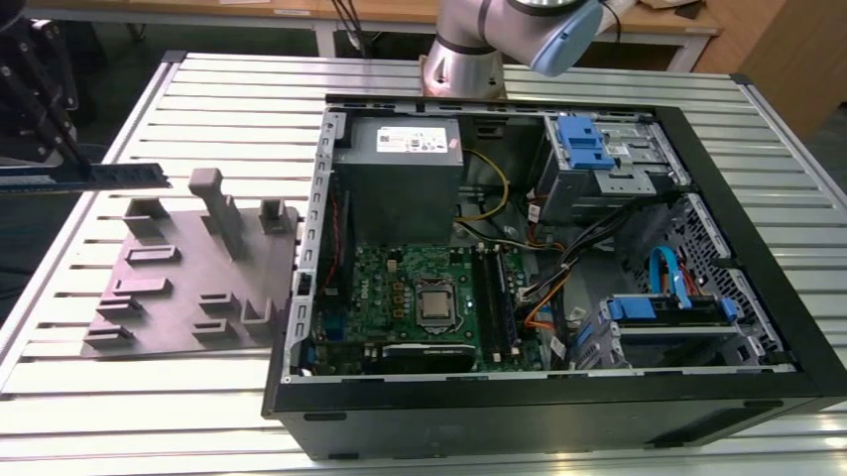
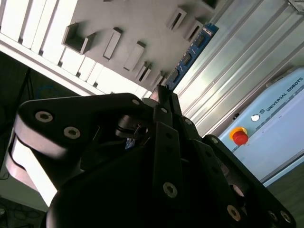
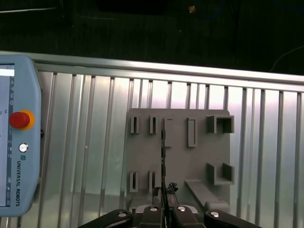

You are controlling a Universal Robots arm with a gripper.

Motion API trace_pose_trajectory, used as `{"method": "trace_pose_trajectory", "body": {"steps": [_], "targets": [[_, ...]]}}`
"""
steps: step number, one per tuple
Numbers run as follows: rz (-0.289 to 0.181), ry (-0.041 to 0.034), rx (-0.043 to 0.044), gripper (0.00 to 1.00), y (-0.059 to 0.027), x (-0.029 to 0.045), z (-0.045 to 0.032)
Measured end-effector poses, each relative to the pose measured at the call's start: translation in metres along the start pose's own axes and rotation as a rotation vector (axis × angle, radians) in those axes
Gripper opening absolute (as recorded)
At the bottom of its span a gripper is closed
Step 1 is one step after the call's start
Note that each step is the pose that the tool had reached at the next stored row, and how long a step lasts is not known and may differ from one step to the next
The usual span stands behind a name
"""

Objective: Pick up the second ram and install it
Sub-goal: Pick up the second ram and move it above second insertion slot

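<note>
The second ram (image 1: pixel 126 177) is a slim dark blue-green stick held level in the air at the exterior view's left, above the grey holder plate (image 1: pixel 185 288). My gripper (image 1: pixel 73 167) is shut on it partway along its length. In the first wrist view the ram (image 3: pixel 163 152) shows edge-on, rising from the gripper (image 3: pixel 164 206) over the plate (image 3: pixel 178 161). In the second wrist view the ram (image 2: pixel 192 50) juts out beyond the gripper (image 2: pixel 163 99). The open computer case (image 1: pixel 307 248) lies to the exterior view's right, with black memory slots (image 1: pixel 497 297) on the green motherboard (image 1: pixel 397 288).
The grey plate carries several upright holders and slots (image 1: pixel 218 208). Inside the case are a grey power supply (image 1: pixel 397 188), cables (image 1: pixel 556 258) and blue drive brackets (image 1: pixel 582 144). A teach pendant (image 3: pixel 14 133) lies on the slatted metal table (image 1: pixel 159 397). The arm's base (image 1: pixel 463 59) stands behind the case.
</note>
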State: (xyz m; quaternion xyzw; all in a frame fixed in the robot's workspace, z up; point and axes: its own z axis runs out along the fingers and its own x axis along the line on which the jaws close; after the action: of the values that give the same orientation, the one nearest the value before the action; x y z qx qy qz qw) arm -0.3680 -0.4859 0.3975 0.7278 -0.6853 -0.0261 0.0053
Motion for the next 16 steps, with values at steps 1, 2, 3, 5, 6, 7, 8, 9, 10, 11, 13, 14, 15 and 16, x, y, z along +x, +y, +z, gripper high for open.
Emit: {"method": "trace_pose_trajectory", "body": {"steps": [1, 2, 3, 5, 6, 7, 8, 9, 10, 11, 13, 14, 15, 16], "targets": [[0.0, 0.0, -0.0001, 0.14, -0.0042, 0.0002, -0.0001], [0.0, 0.0, -0.0003, 0.14, -0.0087, 0.0005, -0.0002], [0.0, -0.0001, -0.0004, 0.14, -0.0135, 0.0008, -0.0003], [0.0, -0.0001, -0.0007, 0.14, -0.0226, 0.0014, -0.0006], [0.0, 0.0, -0.0009, 0.14, -0.0271, 0.0016, -0.0008], [0.0, -0.0002, -0.0009, 0.14, -0.0315, 0.0019, -0.0008], [0.0, -0.0002, -0.001, 0.14, -0.0357, 0.0021, -0.001], [0.0, -0.0002, -0.0011, 0.14, -0.0396, 0.0024, -0.0011], [0.0, -0.0001, -0.0013, 0.14, -0.0437, 0.0026, -0.0013], [0.0, -0.0001, -0.0014, 0.14, -0.0474, 0.0028, -0.0014], [0.0, -0.0002, -0.0015, 0.14, -0.0545, 0.0032, -0.0016], [0.0, -0.0001, -0.0015, 0.14, -0.0578, 0.0034, -0.0016], [0.0, -0.0001, -0.0016, 0.14, -0.0608, 0.0036, -0.0018], [0.0, -0.0002, -0.0016, 0.14, -0.0639, 0.0038, -0.0018]]}}
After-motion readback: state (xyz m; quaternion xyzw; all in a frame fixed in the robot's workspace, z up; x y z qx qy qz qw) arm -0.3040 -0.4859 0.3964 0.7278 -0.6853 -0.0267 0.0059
